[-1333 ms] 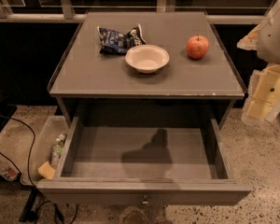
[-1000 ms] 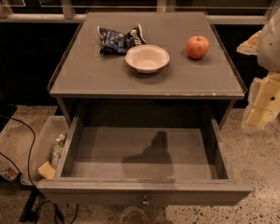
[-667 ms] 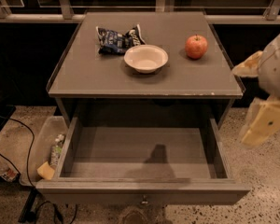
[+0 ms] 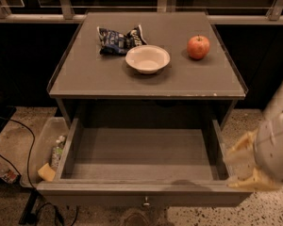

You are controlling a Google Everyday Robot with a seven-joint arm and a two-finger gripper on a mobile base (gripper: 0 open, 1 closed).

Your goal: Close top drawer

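The top drawer point(image 4: 141, 155) of the grey cabinet is pulled fully out toward me and is empty inside. Its front panel runs along the bottom of the view, with a small round metal knob point(image 4: 145, 202) at its centre. My gripper point(image 4: 249, 166) is at the lower right, just outside the drawer's right front corner, at about the height of the front panel's top edge. Its yellowish fingers point left toward the drawer.
On the cabinet top point(image 4: 85, 76) lie a blue chip bag point(image 4: 119, 39), a white bowl point(image 4: 147, 59) and a red apple point(image 4: 198, 47). A clear bin point(image 4: 43, 145) with a bottle and a sponge stands on the floor at the left. Cables lie on the floor at the lower left.
My gripper has moved down and toward me along the cabinet's right side, from beside the cabinet top to the drawer's right front corner. The drawer has not moved.
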